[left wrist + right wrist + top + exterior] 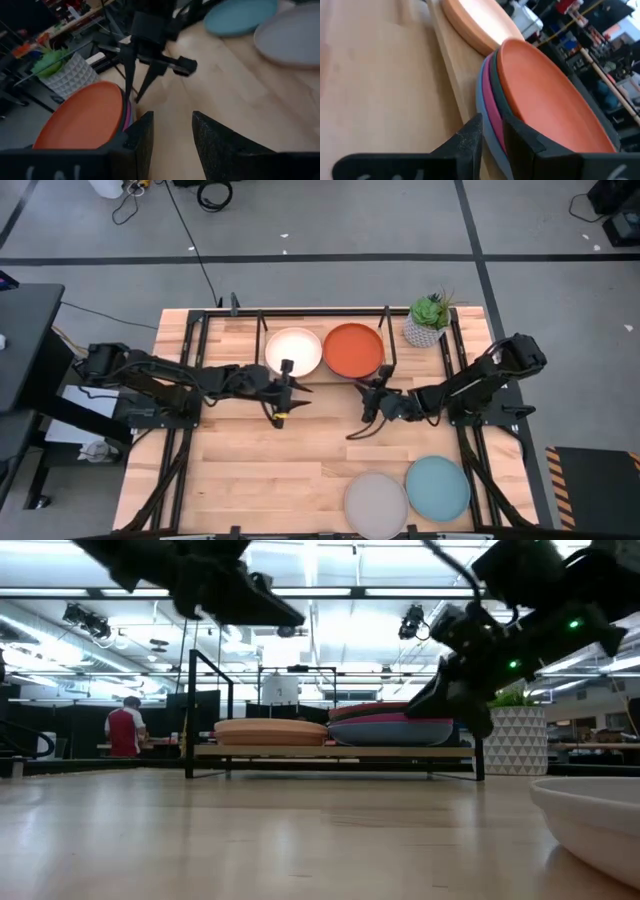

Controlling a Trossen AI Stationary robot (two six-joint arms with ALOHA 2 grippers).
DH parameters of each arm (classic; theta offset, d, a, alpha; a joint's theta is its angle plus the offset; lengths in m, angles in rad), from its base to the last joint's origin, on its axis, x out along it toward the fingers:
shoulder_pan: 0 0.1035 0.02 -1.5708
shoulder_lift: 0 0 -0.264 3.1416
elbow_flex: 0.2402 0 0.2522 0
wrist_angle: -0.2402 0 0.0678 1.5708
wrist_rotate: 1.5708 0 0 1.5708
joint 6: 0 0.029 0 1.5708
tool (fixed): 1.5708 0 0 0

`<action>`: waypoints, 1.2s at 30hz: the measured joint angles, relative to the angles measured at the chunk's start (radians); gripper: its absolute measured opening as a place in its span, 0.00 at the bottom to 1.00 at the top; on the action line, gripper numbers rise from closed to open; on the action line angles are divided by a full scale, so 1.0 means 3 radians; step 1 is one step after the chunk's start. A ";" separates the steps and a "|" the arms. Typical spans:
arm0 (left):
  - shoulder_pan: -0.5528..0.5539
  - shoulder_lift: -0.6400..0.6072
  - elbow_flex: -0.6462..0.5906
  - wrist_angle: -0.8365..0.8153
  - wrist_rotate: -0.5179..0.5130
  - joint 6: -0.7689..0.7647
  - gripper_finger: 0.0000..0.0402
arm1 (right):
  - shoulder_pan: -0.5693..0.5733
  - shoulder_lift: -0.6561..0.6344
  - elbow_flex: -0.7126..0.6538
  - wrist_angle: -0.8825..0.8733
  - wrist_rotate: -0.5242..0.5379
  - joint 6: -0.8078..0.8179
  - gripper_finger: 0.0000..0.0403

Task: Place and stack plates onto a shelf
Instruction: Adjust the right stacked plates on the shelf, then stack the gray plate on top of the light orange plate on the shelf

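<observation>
On the shelf (300, 751) at the table's far side rests a stack with an orange-red plate (353, 350) on top, over dark teal, magenta and blue rims (489, 117). A cream-peach plate (293, 352) rests to its left. My right gripper (372, 398) is at the stack's near rim, its fingers a narrow gap apart (492, 137). My left gripper (283, 402) is open and empty above the table in front of the cream-peach plate (172, 142). A grey-beige plate (376, 502) and a light teal plate (437, 487) lie flat on the table near its front edge. My right gripper has its fingers (470, 142) right at the near rim of the stack's lower plates (491, 131), coming from the table's right side. I cannot tell whether they touch the rim. The stack rests flat on the shelf.
A potted plant in a white patterned pot (428, 322) stands at the far right, beside the shelf. Black frame rods (200, 340) run along both table sides. Bare wood lies between the grippers and the two near plates.
</observation>
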 joint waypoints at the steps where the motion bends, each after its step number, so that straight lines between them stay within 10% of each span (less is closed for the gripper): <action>1: 0.0008 -0.0022 -0.0055 0.0047 -0.0001 0.0030 0.35 | -0.0051 0.0000 -0.0001 -0.0001 -0.0036 -0.0004 0.20; 12: 0.0002 -0.0018 -0.0110 0.0086 -0.0004 -0.0154 0.35 | 0.0109 0.0001 0.0430 -0.0357 -0.0419 0.0042 0.20; 24: -0.0254 -0.0029 -0.0110 -0.0097 -0.0291 -0.0382 0.35 | 0.0398 0.0001 0.1764 -0.3751 0.0034 0.1864 0.20; 30: -0.0386 0.0037 -0.0107 -0.0033 0.0099 -0.0474 0.35 | 0.0408 0.0000 0.2074 -0.4623 -0.0944 0.2336 0.19; 36: -0.0449 0.0107 -0.0108 -0.0117 0.0230 -0.0485 0.35 | 0.0410 0.0000 0.1910 -0.4203 -0.2350 0.2161 0.19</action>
